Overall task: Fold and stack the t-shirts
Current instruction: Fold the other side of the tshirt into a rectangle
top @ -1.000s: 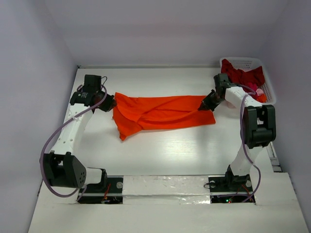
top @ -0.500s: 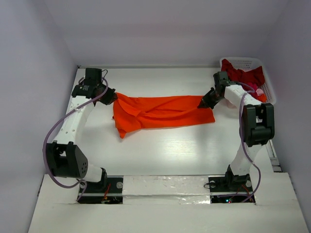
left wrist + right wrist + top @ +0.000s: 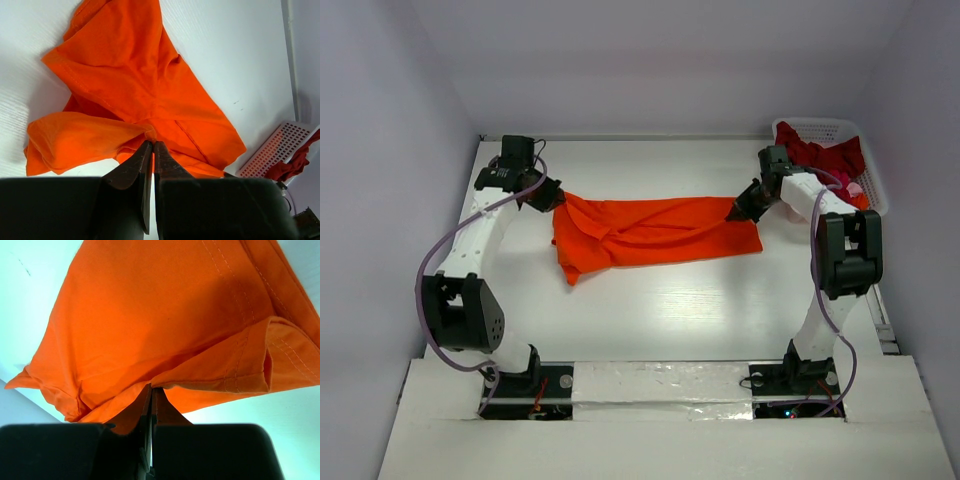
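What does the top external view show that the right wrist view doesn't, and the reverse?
Only top external: the whole orange t-shirt spanning between the left gripper and right gripper, and the white basket holding dark red t-shirts. Only right wrist: the stitched hem close up, folded beside the shut jaws. Both: the right gripper pinching orange fabric above the white table.

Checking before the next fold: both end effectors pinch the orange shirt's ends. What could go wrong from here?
The left end effector and right end effector each hold only a thin edge of the bright orange fabric t-shirt; it may slip out.
The shirt lies creased and bunched, so a fold could come crooked.
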Available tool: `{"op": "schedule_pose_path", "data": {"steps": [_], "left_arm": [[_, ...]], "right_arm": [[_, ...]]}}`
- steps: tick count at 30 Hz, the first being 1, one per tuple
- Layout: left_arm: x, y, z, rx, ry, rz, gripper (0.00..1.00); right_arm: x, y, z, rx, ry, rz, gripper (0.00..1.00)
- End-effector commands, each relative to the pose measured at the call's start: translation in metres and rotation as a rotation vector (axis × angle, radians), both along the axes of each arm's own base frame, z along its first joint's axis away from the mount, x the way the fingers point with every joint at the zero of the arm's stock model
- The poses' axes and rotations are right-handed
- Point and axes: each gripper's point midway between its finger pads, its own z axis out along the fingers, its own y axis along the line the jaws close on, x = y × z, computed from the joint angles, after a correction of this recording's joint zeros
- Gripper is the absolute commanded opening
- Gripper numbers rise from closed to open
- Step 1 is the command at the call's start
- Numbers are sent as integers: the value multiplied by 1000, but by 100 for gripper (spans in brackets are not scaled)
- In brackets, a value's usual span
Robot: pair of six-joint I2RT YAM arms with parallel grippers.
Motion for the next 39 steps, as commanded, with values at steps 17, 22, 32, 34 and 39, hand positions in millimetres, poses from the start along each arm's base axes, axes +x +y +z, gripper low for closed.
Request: {"op": "schedule_pose_path", "data": {"steps": [17, 22, 32, 34, 39], "left_arm": [[31, -1, 13, 15, -56, -32, 0], [36, -1, 15, 19, -62, -28, 0], [45, -3, 13, 16, -62, -36, 0], [46, -3, 14, 17, -62, -35, 0], [49, -2, 14, 22, -63, -33, 0]], "right_arm": [[19, 5, 12, 7, -63, 26, 0], [19, 6, 11, 10, -59, 26, 0], [20, 7, 7, 18, -52, 33, 0], [20, 9, 5, 27, -46, 42, 16], [22, 12, 5, 38, -48, 66, 58]]}}
